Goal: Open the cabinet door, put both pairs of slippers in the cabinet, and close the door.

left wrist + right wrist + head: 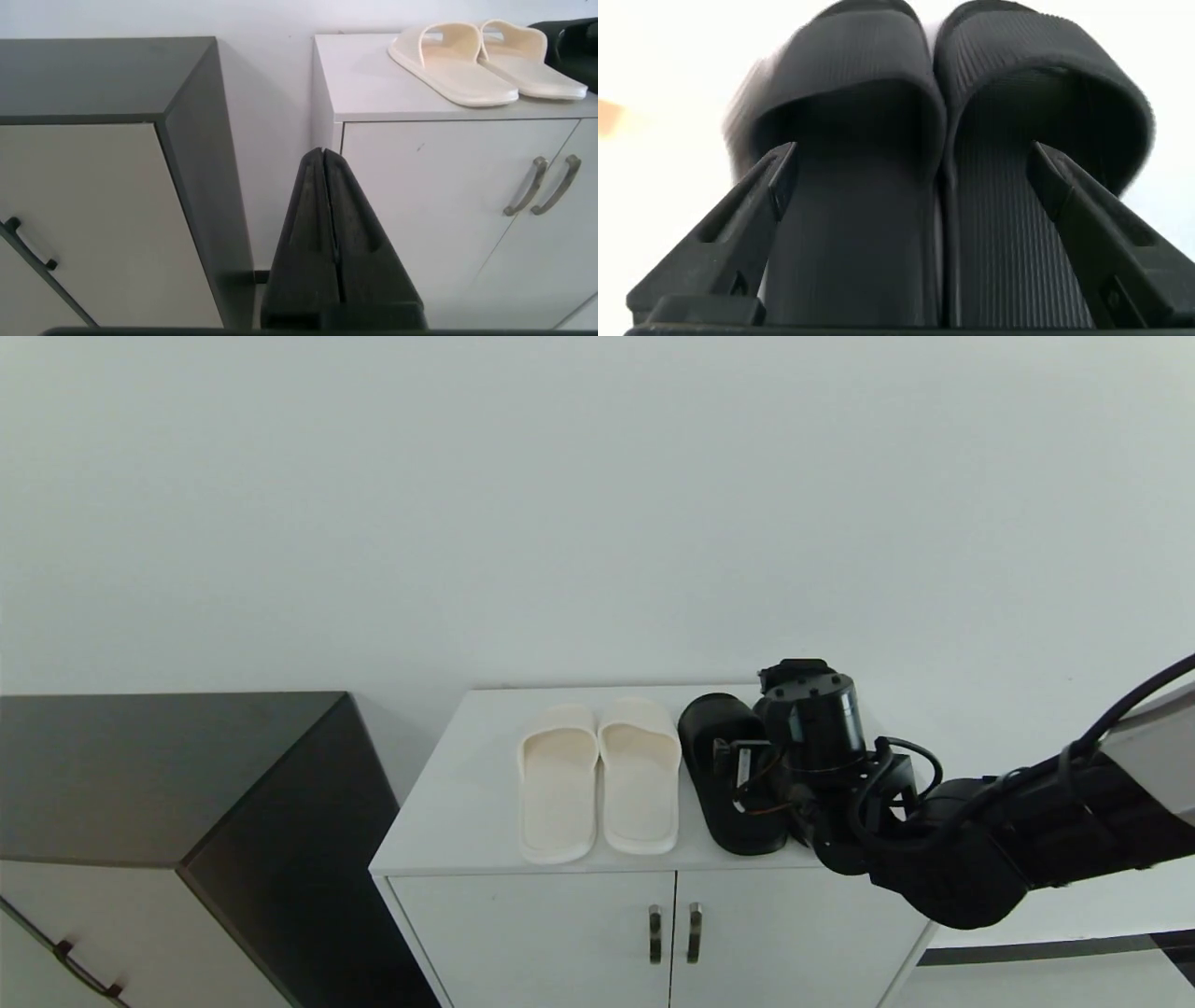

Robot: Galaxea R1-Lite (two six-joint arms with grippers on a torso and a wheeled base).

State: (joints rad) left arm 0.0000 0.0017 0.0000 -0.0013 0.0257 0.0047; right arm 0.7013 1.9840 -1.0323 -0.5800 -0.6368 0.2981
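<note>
Straddling the pair of black ribbed rubber slippers (868, 187), the right tool (913, 159) gapes wide, their long axis running straight ahead between its tips.

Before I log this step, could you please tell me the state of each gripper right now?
Left gripper: shut, empty.
Right gripper: open, one finger on either side of the black slippers.

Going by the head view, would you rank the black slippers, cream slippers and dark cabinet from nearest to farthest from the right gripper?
1. Black slippers, straddled by the right gripper, on the white cabinet, right part.
2. Cream slippers, next to them, toward the left.
3. Dark cabinet, far left, beside the white cabinet.
</note>
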